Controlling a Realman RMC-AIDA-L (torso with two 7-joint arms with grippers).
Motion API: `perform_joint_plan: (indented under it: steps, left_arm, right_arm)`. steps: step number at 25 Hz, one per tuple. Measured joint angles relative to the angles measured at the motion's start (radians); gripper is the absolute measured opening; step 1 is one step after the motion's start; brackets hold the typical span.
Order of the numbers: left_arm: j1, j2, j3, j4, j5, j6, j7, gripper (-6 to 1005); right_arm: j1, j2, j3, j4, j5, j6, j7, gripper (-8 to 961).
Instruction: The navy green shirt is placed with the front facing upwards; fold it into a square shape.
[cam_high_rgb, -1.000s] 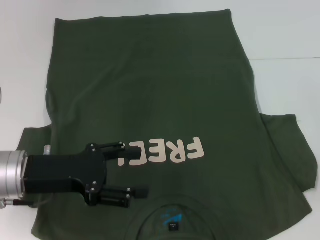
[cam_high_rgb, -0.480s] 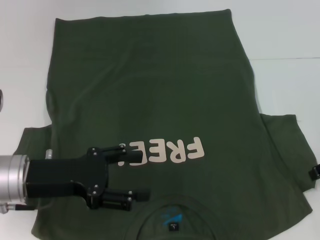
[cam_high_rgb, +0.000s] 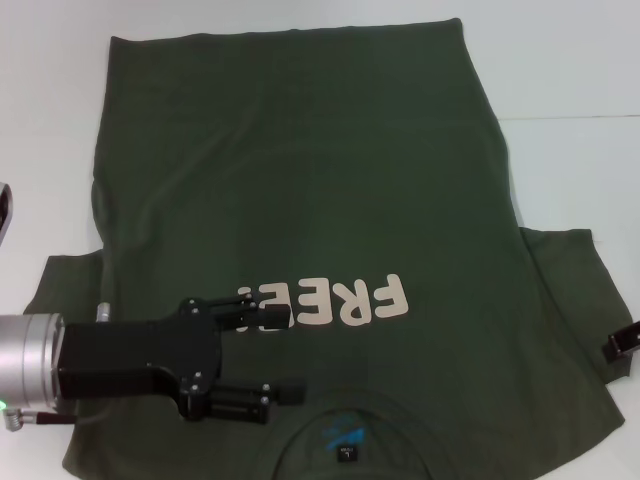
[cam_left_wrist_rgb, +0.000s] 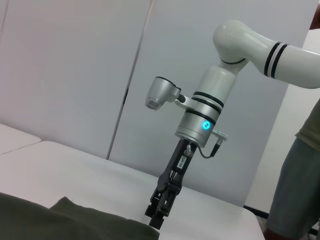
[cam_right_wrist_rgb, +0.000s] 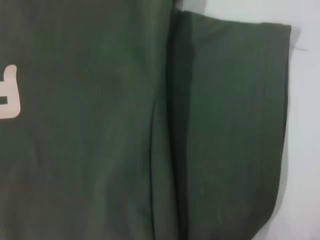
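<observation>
A large dark olive-green cotton T-shirt (cam_high_rgb: 310, 200) with pale lettering is spread flat, print up, on a white table (cam_high_rgb: 570, 80); a fold is seen at the right sleeve. The left gripper (cam_high_rgb: 282, 356) is held wide-fingered high above the print's end; the right gripper (cam_high_rgb: 625, 342) is poised at the sleeve edge, finger state unclear.

The table (cam_high_rgb: 570, 70) is white and smooth. A big dark green shirt (cam_high_rgb: 300, 180) lies flat on it, front side up, with pale letters near the collar. The shirt covers most of the table. One short sleeve (cam_high_rgb: 575, 300) sticks out on the right side.
</observation>
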Motion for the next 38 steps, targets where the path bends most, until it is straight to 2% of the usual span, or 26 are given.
perform_joint_plan:
  steps: [3, 14, 19, 24, 30, 38]
  left_arm:
    - [-0.002, 0.001, 0.0, 0.0, 0.0, 0.0, 0.0, 904]
    - [-0.003, 0.002, 0.0, 0.0, 0.0, 0.0, -0.007, 903]
    - [-0.002, 0.002, 0.0, 0.0, 0.0, 0.0, -0.007, 903]
    - [-0.001, 0.002, 0.0, 0.0, 0.0, 0.0, -0.008, 904]
    - [-0.001, 0.002, 0.0, 0.0, 0.0, 0.0, -0.009, 903]
    - [-0.003, 0.002, 0.0, 0.0, 0.0, -0.001, -0.009, 903]
  right_arm:
    - [0.001, 0.003, -0.001, 0.001, 0.0, 0.014, 0.0, 938]
    - [0.008, 0.001, -0.013, 0.045, -0.001, 0.045, 0.001, 834]
    - [0.01, 0.004, -0.015, 0.045, -0.001, 0.051, 0.003, 756]
    - [0.01, 0.004, -0.022, 0.046, 0.0, 0.054, 0.004, 735]
    - [0.014, 0.005, -0.026, 0.068, -0.001, 0.063, 0.005, 548]
    - [0.014, 0.004, -0.03, 0.075, -0.001, 0.067, 0.008, 518]
